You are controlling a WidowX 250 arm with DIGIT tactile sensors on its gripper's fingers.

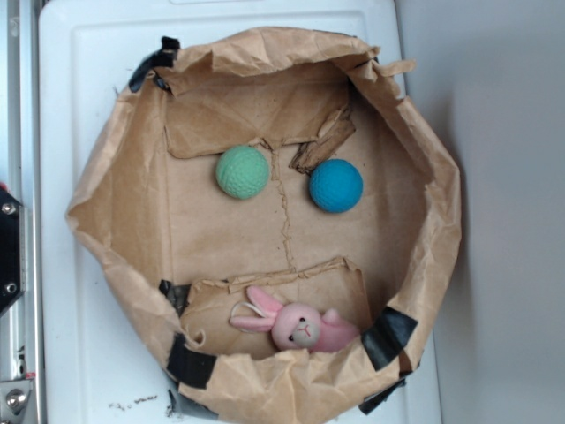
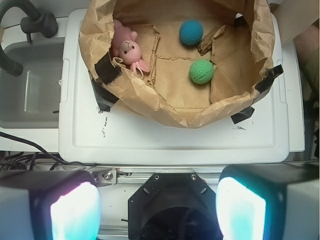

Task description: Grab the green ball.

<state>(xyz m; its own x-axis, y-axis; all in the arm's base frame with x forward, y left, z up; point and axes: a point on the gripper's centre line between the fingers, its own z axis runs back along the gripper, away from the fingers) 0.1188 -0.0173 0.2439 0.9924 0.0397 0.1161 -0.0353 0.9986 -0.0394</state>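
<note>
The green ball (image 1: 242, 171) is dimpled and pale green. It rests on the floor of a crumpled brown paper basin (image 1: 115, 221), left of a teal-blue ball (image 1: 335, 185). In the wrist view the green ball (image 2: 202, 71) lies below and to the right of the blue ball (image 2: 191, 32). My gripper (image 2: 158, 210) is open, its two glowing pads (image 2: 75, 215) wide apart with nothing between them. It hangs well back from the basin, over the robot's black base (image 2: 175, 205), and does not show in the exterior view.
A pink plush bunny (image 1: 296, 325) lies in the basin near its rim. The basin's raised paper walls (image 2: 170, 107) are held with black tape and sit on a white board (image 2: 165, 140). A grey sink (image 2: 30, 85) with dark hoses is beside the board.
</note>
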